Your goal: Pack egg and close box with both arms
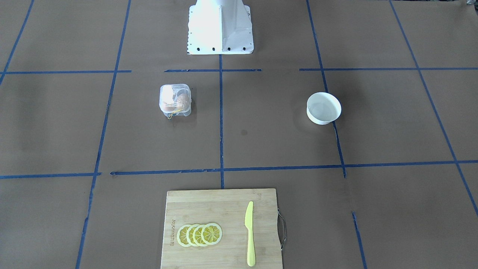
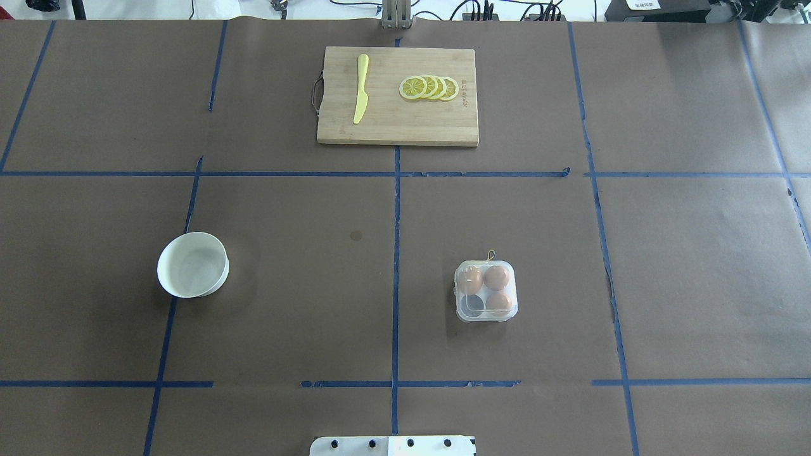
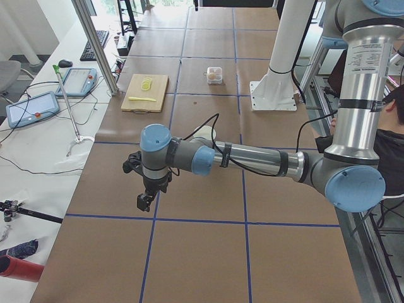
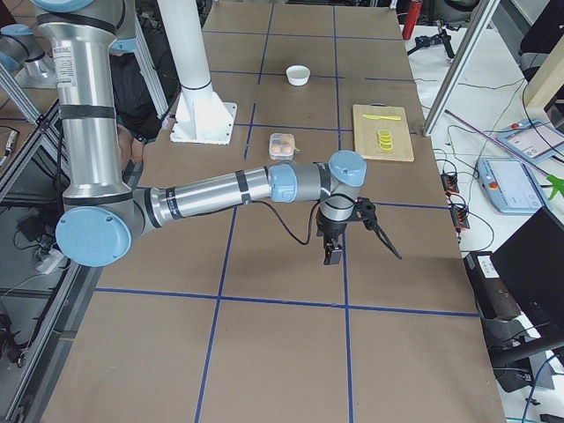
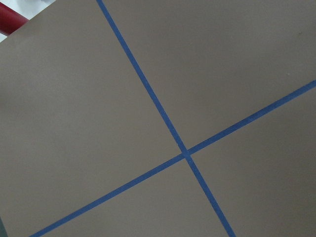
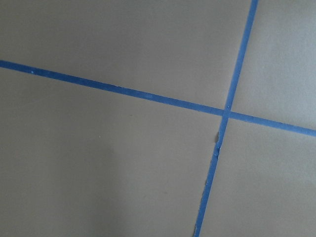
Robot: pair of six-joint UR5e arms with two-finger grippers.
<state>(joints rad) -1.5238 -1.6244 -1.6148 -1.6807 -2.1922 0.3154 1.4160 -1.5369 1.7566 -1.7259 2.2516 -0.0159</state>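
The clear plastic egg box [image 2: 486, 291] stands right of the table's middle, its lid down as far as I can tell. It holds three tan-brown eggs: one [image 2: 496, 277], another [image 2: 500, 302] and a third [image 2: 470, 280]. One cup looks empty. The box also shows in the front view [image 1: 175, 99]. My left gripper [image 3: 144, 202] shows only in the exterior left view, hanging over bare table far from the box. My right gripper [image 4: 332, 257] shows only in the exterior right view, also away from the box. I cannot tell whether either is open or shut.
An empty white bowl [image 2: 193, 264] sits on the left half. A wooden cutting board [image 2: 397, 123] at the far edge carries a yellow knife [image 2: 361, 88] and lemon slices [image 2: 429, 87]. The white pedestal base [image 1: 220, 33] stands at the near edge. Both wrist views show mostly brown paper and blue tape.
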